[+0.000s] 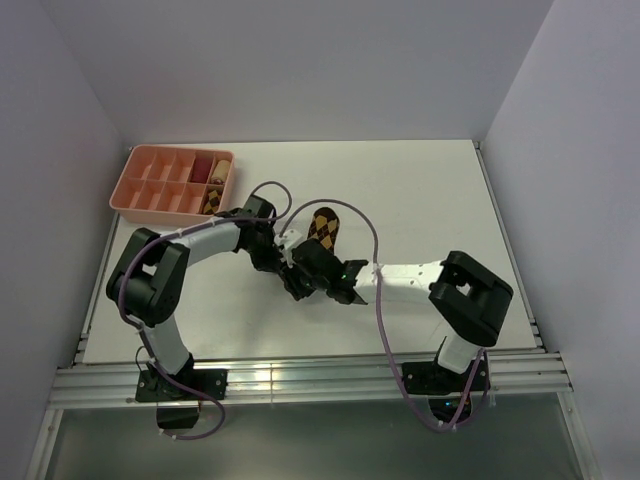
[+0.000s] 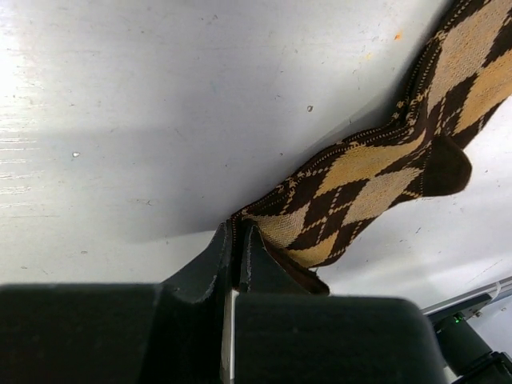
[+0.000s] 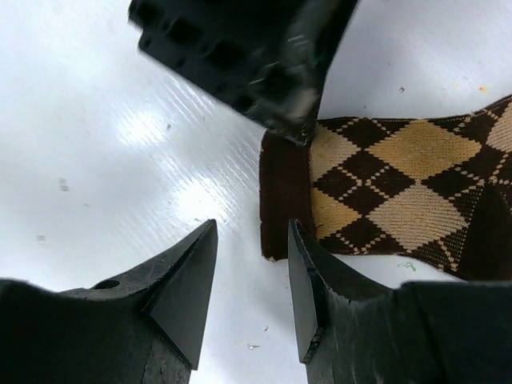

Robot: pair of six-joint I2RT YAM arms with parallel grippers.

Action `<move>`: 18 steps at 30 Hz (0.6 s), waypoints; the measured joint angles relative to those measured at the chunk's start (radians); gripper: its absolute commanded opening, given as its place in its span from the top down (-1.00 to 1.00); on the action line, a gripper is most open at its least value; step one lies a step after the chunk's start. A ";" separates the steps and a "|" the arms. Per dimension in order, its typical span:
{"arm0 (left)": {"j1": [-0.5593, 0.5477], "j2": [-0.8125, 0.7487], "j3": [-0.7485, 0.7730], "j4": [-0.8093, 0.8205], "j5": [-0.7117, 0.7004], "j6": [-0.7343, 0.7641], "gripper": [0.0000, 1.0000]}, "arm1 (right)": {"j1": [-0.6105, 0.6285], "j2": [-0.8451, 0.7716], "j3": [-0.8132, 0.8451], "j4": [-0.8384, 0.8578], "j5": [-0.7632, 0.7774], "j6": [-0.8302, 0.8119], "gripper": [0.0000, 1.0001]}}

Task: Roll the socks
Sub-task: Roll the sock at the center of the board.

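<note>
Socks (image 3: 392,184): flat on the surface (image 1: 430,200), midway between the two arms. One argyle face is seen; whether both lie stacked cannot be told.
Long axis: in the top view it runs away from the arm bases, cuff (image 3: 284,192) at the near end, foot at the far end.
Left fingers (image 2: 196,276): closed narrow, with the cuff's edge pinched between them. The fabric is drawn out from the pinch, up and to the right in the left wrist view.
Right fingers (image 3: 180,280): held moderately apart, nothing between them. They are set low over the surface.
Key relation: in the right wrist view the gap between the right fingers lies over bare surface, just beside the cuff's end. One tip is at the cuff's near corner. The sock body extends off to the right of them.
Nearer arm: left, already on the cuff. The right is just beside it and not gripping.
Judgement: a roll would be started at the cuff and carried along the long axis toward the foot. A small shift toward the cuff would be needed for the right fingers to take the fabric.
</note>
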 measured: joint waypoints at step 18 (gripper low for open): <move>0.005 0.027 0.045 -0.045 0.005 0.032 0.38 | 0.083 0.135 0.035 0.003 0.200 -0.101 1.00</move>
